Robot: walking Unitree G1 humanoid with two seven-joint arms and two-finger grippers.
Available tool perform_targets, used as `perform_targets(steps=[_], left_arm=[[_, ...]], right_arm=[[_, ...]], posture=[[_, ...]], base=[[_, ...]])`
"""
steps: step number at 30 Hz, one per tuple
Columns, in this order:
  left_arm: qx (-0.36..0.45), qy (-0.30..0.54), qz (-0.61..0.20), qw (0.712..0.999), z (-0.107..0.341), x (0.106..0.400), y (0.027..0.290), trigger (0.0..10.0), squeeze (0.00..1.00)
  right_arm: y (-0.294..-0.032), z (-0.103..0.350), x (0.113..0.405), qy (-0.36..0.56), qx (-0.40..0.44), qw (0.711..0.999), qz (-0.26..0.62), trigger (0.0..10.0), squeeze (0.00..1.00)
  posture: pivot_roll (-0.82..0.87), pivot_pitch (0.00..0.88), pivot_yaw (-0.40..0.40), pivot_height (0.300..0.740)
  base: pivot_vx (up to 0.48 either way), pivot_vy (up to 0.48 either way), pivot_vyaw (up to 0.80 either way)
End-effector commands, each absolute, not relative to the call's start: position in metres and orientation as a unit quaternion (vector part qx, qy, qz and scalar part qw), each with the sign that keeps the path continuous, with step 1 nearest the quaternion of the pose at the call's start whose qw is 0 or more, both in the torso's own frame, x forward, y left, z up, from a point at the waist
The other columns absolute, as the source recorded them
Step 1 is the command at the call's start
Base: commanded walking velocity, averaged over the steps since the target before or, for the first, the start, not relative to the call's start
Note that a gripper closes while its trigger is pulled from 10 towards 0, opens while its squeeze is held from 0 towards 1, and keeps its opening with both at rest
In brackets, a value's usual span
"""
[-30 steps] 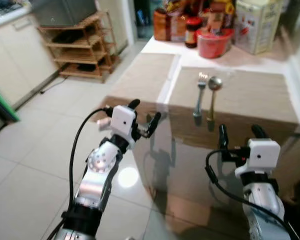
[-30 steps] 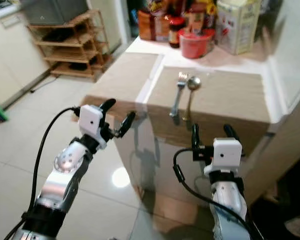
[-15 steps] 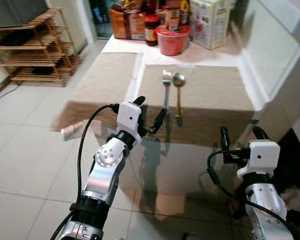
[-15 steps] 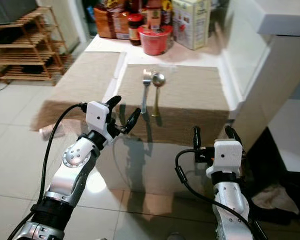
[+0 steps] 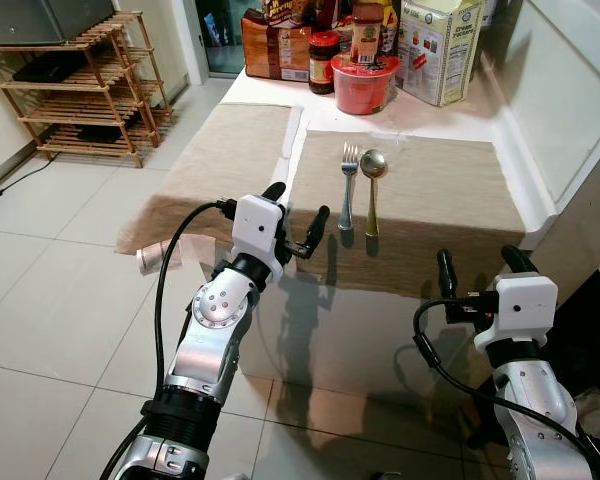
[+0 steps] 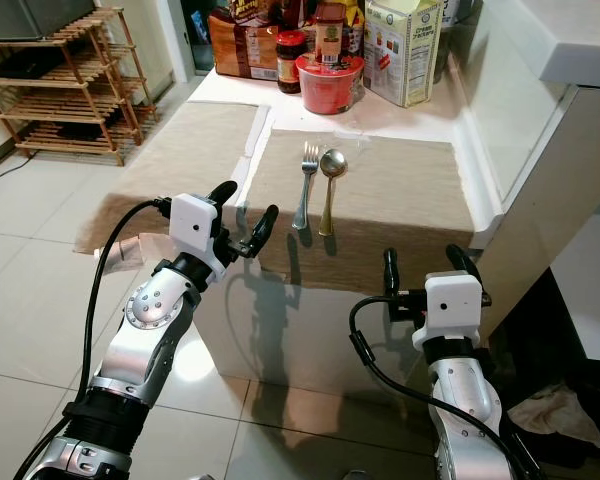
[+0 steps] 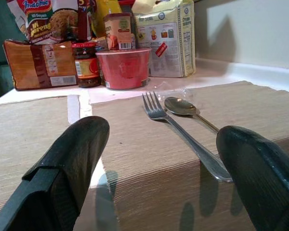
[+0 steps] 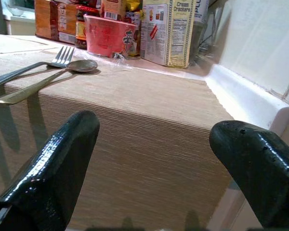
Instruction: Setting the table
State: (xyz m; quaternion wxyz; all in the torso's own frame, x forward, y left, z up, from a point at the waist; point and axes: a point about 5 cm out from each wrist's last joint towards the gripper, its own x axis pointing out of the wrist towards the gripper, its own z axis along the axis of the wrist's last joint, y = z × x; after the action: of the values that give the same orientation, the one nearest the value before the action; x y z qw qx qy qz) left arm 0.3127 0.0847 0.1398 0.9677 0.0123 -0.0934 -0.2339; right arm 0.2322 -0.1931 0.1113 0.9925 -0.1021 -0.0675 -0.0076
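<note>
Since the earlier frame the camera has swung; left tool [image 5: 298, 216] stays raised at the table [image 5: 450, 118] edge. Both tools spread wide, nothing held; right tool [image 5: 474, 266] at 5 o'clock. Fork [image 5: 348, 182] and spoon [image 5: 371, 188] lie side by side on placemat [image 5: 435, 190]. Left wrist view adds noodle packets [image 7: 43, 19] behind the red bowl [image 7: 123, 67].

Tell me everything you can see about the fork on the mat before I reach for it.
The fork is plain shiny metal with four tines, lying flat on the right-hand woven beige mat. Its tines point toward the red bowl at the back; its handle end reaches the mat's near edge, where the mat drapes over the table edge. A spoon lies close beside it, parallel. No fingers touch it.
</note>
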Motion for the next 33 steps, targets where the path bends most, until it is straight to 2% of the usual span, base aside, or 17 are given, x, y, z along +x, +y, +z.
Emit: perform_targets(steps=[1,10,29,33], left_arm=[[0.01,-0.09,-0.234,0.968,0.139,0.312,0.084,10.0,0.0],[0.012,-0.091,-0.246,0.965,0.138,0.31,0.074,10.0,0.0],[0.008,-0.101,-0.252,0.962,0.146,0.31,0.066,10.0,0.0],[-0.005,-0.106,-0.252,0.962,0.148,0.31,0.065,10.0,0.0]], right_arm=[[-0.193,0.111,0.234,-0.067,-0.102,0.993,-0.001,10.0,0.0],[-0.194,0.117,0.233,-0.077,-0.099,0.992,-0.005,10.0,0.0],[-0.19,0.12,0.232,-0.077,-0.095,0.992,0.014,10.0,0.0],[-0.191,0.123,0.232,-0.087,-0.099,0.991,0.012,10.0,0.0]], posture=[[-0.03,0.0,0.044,0.74],[-0.06,0.0,0.065,0.74],[-0.03,0.0,0.027,0.74],[-0.04,0.0,0.021,0.74]], base=[[0.0,0.0,0.0],[0.0,0.0,0.0],[0.0,0.0,0.0],[0.27,0.0,0.0]])
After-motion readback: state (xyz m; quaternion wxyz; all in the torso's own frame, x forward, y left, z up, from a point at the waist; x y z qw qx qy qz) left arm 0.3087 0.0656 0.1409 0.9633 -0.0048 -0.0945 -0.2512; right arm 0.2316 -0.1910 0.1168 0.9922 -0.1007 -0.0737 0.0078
